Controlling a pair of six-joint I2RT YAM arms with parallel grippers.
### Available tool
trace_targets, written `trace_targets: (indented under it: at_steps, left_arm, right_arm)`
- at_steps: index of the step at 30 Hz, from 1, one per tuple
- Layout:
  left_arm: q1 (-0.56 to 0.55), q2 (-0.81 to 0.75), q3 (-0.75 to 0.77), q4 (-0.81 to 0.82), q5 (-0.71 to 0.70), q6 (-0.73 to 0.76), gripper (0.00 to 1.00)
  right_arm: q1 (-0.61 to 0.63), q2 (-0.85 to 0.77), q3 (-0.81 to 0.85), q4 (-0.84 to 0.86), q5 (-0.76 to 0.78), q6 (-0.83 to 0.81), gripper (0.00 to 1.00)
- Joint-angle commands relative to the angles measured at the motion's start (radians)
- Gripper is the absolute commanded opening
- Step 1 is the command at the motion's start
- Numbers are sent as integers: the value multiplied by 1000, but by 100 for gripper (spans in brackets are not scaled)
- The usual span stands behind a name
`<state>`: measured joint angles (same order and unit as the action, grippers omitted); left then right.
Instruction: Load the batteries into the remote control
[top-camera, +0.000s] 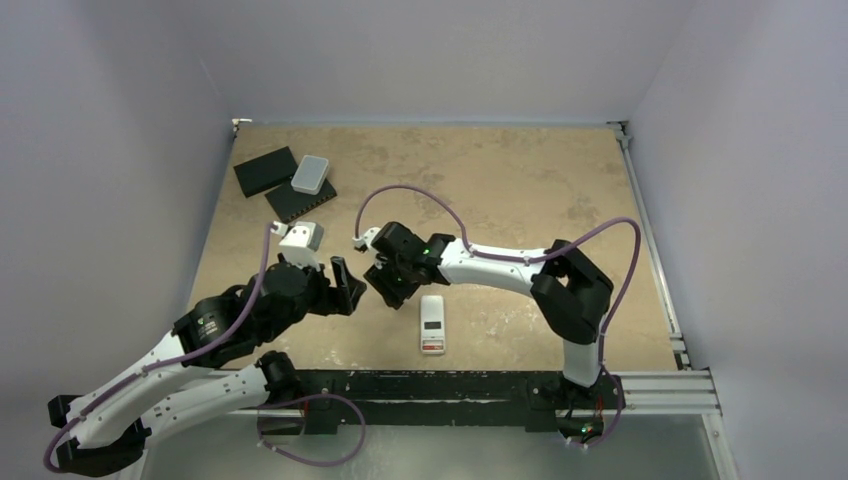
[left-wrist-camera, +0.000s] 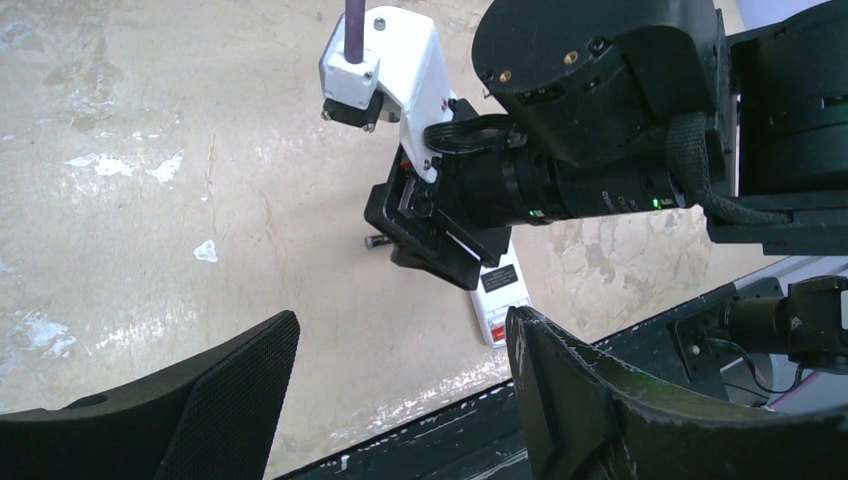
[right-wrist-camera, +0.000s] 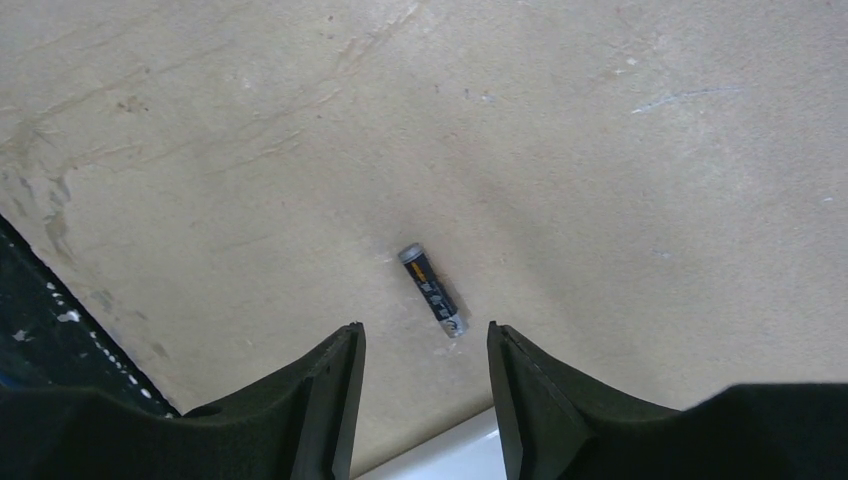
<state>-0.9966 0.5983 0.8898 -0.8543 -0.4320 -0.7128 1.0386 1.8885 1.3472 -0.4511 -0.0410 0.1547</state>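
Dark battery (right-wrist-camera: 433, 291): lies flat on the desk (right-wrist-camera: 600, 150), just ahead of your right fingers (right-wrist-camera: 325, 400), in line with their gap.
Long axis: slanted across that gap.
Right fingers: apart, empty, nearer.
Left fingers (left-wrist-camera: 235, 395): wide apart, empty.
Remote control (top-camera: 432, 325): on the desk, close behind the right fingers.

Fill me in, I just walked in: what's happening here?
The right gripper is poised, jaws open, over a dark battery lying on the table; it holds nothing. The left gripper sits open and empty alongside. The remote control lies on the table close by.
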Motion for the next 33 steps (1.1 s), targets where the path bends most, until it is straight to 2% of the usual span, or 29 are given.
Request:
trace_targets:
  at_steps: [1, 18, 33]
  left_arm:
    - [3, 0, -5, 24, -3, 22, 76]
    - [3, 1, -6, 25, -4, 22, 76]
    - [3, 0, -7, 25, -7, 19, 76]
  right_arm:
    - [-22, -22, -8, -2, -19, -71, 57]
    - [-28, 70, -8, 12, -77, -101, 57]
    - [-18, 81, -67, 10, 1, -84, 41]
